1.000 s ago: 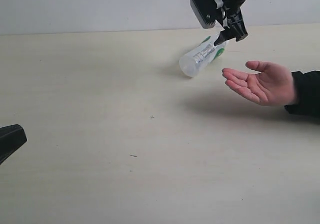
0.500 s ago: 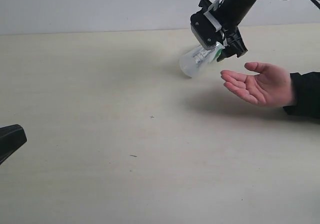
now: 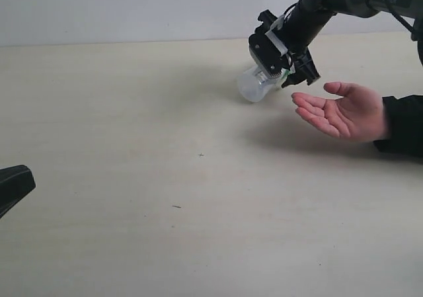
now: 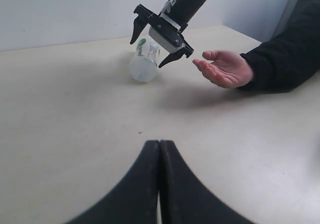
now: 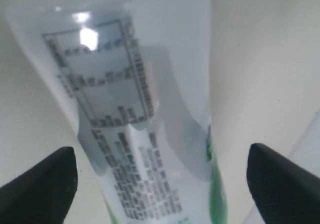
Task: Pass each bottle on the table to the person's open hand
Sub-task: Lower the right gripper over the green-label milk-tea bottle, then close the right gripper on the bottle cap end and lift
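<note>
A clear bottle (image 3: 253,85) with a white-green label lies on its side on the pale table (image 3: 132,138), its clear base toward the camera. My right gripper (image 3: 284,69) is lowered over its upper part, open, one finger on each side and gaps to both. In the right wrist view the bottle (image 5: 145,109) fills the space between the fingertips (image 5: 50,184). The left wrist view shows the bottle (image 4: 144,67) under the right gripper (image 4: 149,50). The person's open hand (image 3: 344,112) waits palm up just right of the bottle. My left gripper (image 4: 160,146) is shut and empty, far from it.
The person's dark sleeve (image 3: 403,125) rests at the table's right edge. A black part of the left arm (image 3: 13,186) shows at the left edge of the exterior view. A pale wall (image 3: 132,6) runs behind the table.
My right gripper has come down from above the bottle until its open fingers straddle it. The bottle and the left arm have not moved; the hand has barely shifted.
</note>
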Action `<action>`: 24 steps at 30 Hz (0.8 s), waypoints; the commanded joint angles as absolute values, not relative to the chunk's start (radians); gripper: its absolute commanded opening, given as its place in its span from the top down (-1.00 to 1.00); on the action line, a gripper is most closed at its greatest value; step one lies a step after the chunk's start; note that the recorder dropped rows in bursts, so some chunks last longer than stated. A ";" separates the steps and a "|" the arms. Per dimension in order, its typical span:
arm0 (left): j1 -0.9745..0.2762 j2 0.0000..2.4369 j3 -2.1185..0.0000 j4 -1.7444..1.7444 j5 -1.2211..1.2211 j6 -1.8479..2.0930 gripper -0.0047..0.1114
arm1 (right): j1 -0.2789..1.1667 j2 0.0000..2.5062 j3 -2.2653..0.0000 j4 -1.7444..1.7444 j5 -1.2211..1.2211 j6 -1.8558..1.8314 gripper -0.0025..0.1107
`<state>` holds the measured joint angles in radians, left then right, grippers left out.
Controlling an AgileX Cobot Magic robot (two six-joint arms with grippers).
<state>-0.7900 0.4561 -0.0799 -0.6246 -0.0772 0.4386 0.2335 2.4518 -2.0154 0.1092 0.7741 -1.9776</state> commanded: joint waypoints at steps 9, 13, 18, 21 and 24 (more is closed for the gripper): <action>-0.790 0.455 -0.077 -0.632 -0.084 0.437 0.92 | 0.233 2.456 -2.021 0.124 0.763 -1.961 0.94; -0.790 0.455 -0.077 -0.632 -0.084 0.437 0.92 | 0.233 2.456 -2.021 0.124 0.763 -1.916 0.96; -0.790 0.455 -0.077 -0.632 -0.084 0.437 0.92 | 0.233 2.449 -2.021 0.124 0.763 -1.861 0.96; -0.790 0.455 -0.077 -0.632 -0.084 0.437 0.92 | 0.233 2.433 -2.021 0.124 0.763 -1.821 0.96; -0.790 0.455 -0.077 -0.632 -0.084 0.437 0.92 | 0.233 2.410 -2.021 0.124 0.781 -1.801 0.96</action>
